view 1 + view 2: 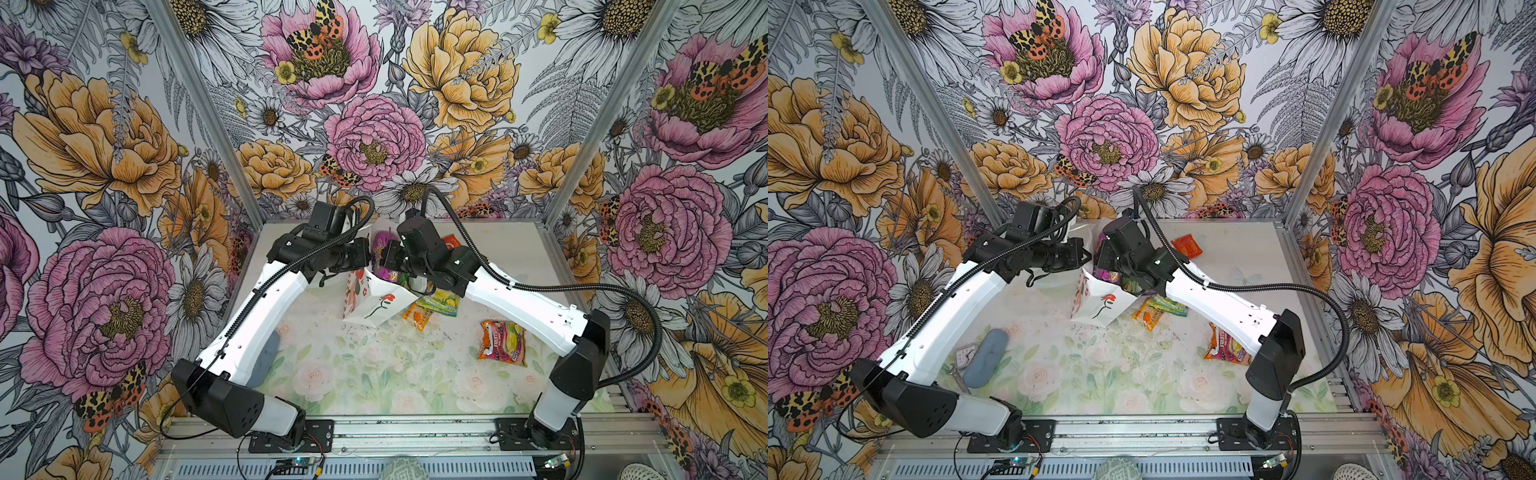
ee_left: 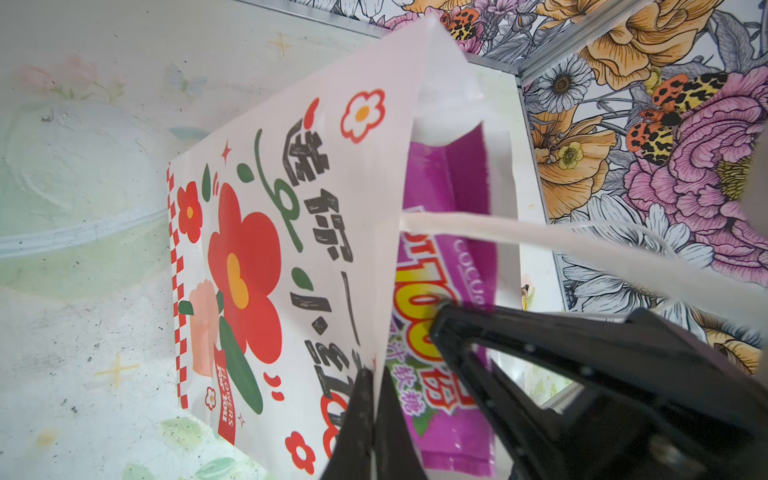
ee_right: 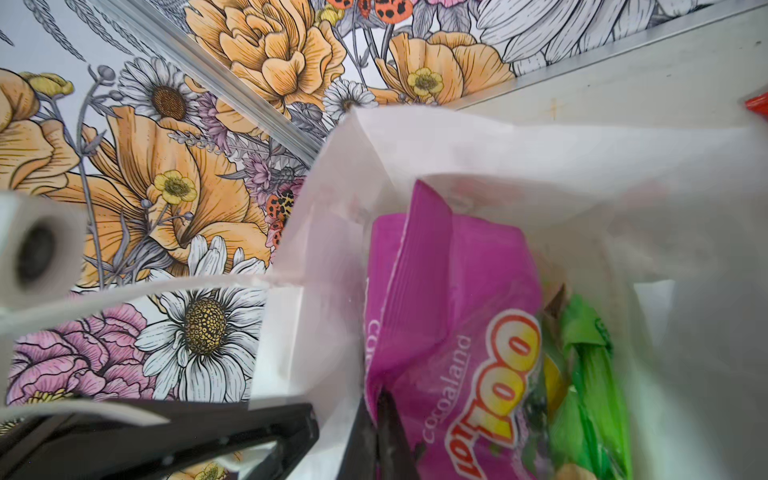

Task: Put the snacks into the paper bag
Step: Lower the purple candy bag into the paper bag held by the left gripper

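In both top views the left arm [image 1: 257, 316] and right arm [image 1: 528, 307] reach forward and bend inward, wrists meeting over the paper bag [image 1: 376, 307], which stands tilted at the table's far middle. The left gripper [image 2: 372, 407] pinches the bag's rim. The right gripper [image 3: 380, 424], inside the bag, clamps the purple grape pouch [image 3: 449, 332].
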You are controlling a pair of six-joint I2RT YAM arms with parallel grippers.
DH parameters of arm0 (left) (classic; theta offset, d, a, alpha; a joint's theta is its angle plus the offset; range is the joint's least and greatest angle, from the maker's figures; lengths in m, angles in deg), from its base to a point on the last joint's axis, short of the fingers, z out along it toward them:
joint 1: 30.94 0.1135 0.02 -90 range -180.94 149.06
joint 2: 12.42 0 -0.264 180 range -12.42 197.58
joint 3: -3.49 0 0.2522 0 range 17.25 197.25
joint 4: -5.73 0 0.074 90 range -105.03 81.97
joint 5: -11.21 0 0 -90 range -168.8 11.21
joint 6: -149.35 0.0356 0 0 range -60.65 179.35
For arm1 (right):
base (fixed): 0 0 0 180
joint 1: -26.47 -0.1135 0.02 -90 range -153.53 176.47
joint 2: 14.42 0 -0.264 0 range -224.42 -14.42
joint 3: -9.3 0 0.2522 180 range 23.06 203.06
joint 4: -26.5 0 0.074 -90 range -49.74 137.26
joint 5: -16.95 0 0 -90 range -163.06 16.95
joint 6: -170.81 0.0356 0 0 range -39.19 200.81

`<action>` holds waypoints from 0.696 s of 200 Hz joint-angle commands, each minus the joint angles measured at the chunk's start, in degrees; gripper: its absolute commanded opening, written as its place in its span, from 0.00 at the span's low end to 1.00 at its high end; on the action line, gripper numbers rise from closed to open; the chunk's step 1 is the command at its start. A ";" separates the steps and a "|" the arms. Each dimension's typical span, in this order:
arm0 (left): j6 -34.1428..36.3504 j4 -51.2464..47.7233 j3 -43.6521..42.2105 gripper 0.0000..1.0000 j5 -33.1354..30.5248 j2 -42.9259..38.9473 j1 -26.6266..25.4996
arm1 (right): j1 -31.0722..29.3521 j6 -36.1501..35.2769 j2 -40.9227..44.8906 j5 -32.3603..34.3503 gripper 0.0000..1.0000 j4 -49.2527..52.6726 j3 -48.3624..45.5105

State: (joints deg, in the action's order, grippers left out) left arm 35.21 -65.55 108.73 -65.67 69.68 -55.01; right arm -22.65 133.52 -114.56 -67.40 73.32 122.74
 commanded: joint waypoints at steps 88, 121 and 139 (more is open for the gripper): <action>0.13 3.65 -2.30 0.00 4.53 -3.93 1.14 | 0.66 -1.73 -3.92 -2.47 0.00 -6.25 -0.70; 0.41 4.78 -3.25 0.00 5.40 -4.41 1.66 | 0.71 -2.23 -4.38 -0.63 0.00 -4.70 -2.20; 0.63 5.44 -3.61 0.00 5.80 -4.79 1.99 | 0.77 -2.42 -4.43 -0.41 0.00 -4.58 -2.97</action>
State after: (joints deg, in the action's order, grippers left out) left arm 35.28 -64.50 105.54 -62.30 66.89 -53.94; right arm -22.24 132.21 -119.94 -69.61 71.66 119.70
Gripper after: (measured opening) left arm 0.050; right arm 0.046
